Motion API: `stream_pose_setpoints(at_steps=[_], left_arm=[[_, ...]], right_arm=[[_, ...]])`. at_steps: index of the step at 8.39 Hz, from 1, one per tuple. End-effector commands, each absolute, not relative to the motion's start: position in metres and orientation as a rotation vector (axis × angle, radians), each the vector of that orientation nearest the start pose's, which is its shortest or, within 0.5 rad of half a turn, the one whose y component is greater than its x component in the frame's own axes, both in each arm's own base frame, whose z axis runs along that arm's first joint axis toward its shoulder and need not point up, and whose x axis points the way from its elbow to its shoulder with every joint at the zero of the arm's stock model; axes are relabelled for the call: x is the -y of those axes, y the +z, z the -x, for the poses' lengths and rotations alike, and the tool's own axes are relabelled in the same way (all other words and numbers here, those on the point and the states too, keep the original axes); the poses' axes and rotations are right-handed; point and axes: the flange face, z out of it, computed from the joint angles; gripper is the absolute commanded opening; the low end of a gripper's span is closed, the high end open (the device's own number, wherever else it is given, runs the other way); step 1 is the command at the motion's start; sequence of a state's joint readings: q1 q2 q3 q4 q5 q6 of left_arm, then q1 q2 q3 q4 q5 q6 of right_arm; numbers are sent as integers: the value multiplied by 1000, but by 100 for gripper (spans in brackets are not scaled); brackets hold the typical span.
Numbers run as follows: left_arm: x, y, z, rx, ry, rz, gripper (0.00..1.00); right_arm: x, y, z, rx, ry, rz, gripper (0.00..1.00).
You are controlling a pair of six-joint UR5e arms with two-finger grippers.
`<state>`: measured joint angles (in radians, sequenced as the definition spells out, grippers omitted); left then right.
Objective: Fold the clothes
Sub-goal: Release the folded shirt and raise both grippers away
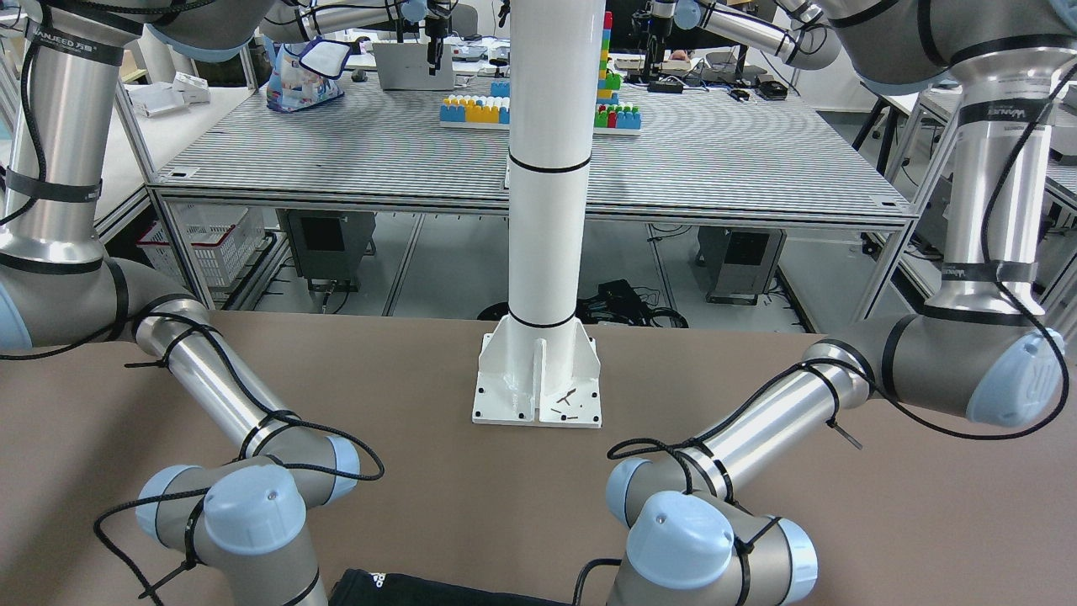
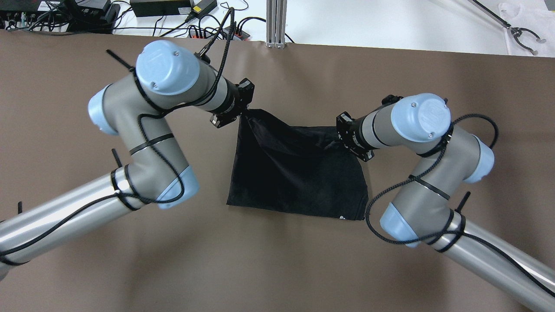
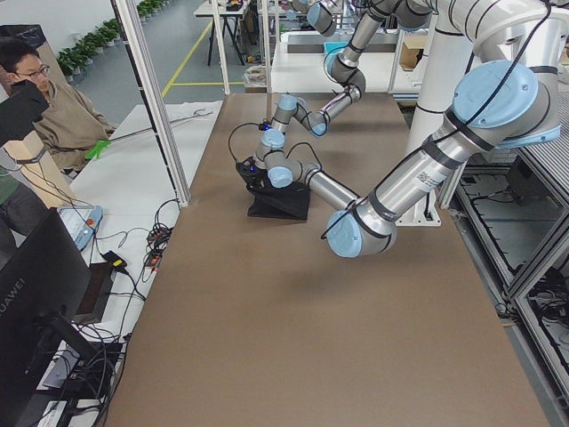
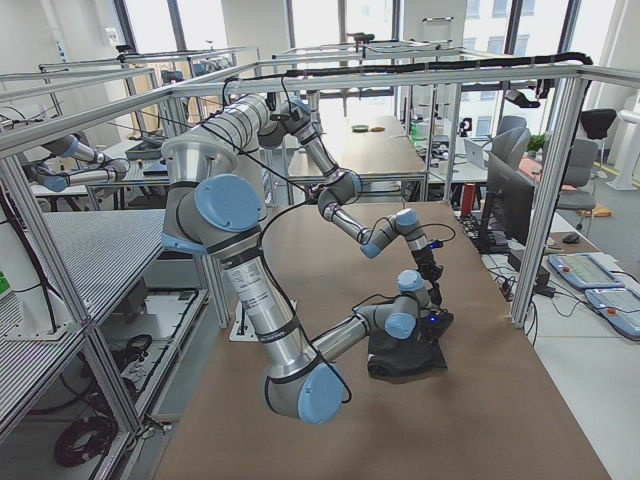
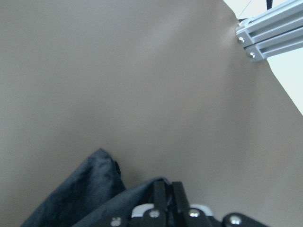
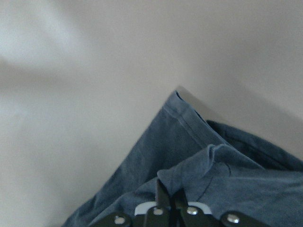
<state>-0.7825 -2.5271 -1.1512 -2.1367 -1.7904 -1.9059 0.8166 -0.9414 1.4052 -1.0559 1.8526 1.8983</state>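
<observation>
Brown tabletop [image 2: 277, 268] carries everything; there is only one piece of clothing on it.

Both UR5e arms are reaching in, left arm [image 2: 147, 143] and right arm [image 2: 433, 173], elbows splayed outward so the wrists face each other across the cloth.

The black garment [image 2: 295, 173] sits between the two end effectors and spreads from them back toward the robot. Its robot-side edge lies flat on the tabletop. The far edge runs from one end effector to the other and sags a bit in the middle, so it looks lifted at the corners only.

Left end effector [image 2: 246, 113]: fingers pinched together on the garment's far-left corner. The wrist view shows fabric bunched right at the tips.

Right end effector [image 2: 337, 139]: same thing, clamped on the far-right corner, hemmed edge poking out just past the fingertips. It sits a little nearer the robot than the left one, so the held edge runs skewed.

Small white logo [image 2: 341, 217] at the near corner, robot-side of the right end effector.

My read: a two-corner grip keeps the edge taut enough to carry over in one piece, far edge toward near edge. The fold isn't laid down yet. Risks are the skew giving a crooked crease and the slack middle dragging.
</observation>
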Motion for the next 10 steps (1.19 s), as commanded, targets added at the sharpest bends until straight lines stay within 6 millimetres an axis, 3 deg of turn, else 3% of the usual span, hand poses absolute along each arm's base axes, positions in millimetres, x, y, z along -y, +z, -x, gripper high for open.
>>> stream_pose_setpoints(at_steps=[1,4,5,6,7,8,9,10], left_arm=[[694,180,-499,-1113,-832,-196,100],[695,174,-495,-1121,-835,-201,100],[696,171,-494,-1122,-833,-200,100],[708,170,-474,-1128,-846,-204,100],[719,164,-445,-1118,-779,-235,100],[718,166,-420,-1050,-660,-313,100],[708,202,-376,-939,-568,-368,100],[696,239,-318,-830,-435,-448,100]], right_arm=[[665,303,405,1016,831,-82,94],[666,299,397,1030,799,-98,94],[656,299,388,1048,790,-108,94],[647,303,381,1049,751,-132,94],[642,322,368,1006,604,-221,94],[645,357,341,935,435,-299,94],[651,390,302,877,273,-351,94],[656,432,246,810,155,-391,94]])
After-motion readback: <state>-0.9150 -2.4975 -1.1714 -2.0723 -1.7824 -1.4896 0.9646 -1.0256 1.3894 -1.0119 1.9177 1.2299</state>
